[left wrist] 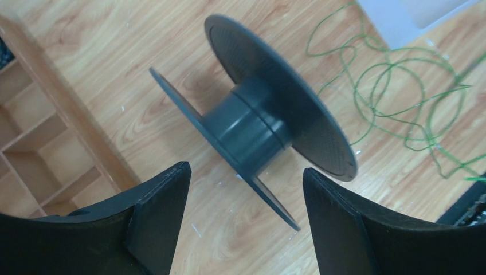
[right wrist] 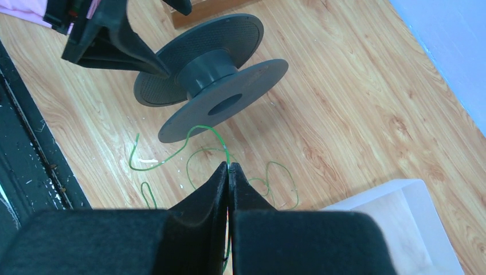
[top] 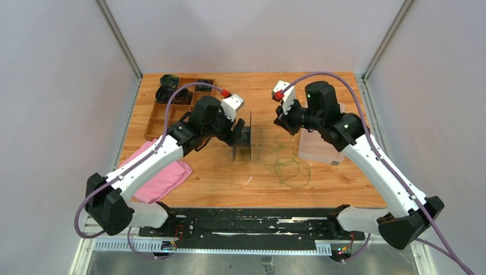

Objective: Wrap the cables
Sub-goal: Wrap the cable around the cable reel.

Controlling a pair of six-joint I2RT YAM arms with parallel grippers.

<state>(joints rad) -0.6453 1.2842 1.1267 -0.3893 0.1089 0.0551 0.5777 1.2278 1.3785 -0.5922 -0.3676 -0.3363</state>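
Beside the spool (right wrist: 212, 86), right fingers (right wrist: 211, 197) pinch cable (right wrist: 202, 126); left fingers (left wrist: 163, 203) gape.

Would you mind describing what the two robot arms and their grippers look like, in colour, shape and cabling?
The left arm and right arm have white links with black joints and bases. A purple hose loops along each, ending in a red connector. A small green light glows on the right arm. The left gripper and right gripper have flat, black, wedge-shaped fingers.
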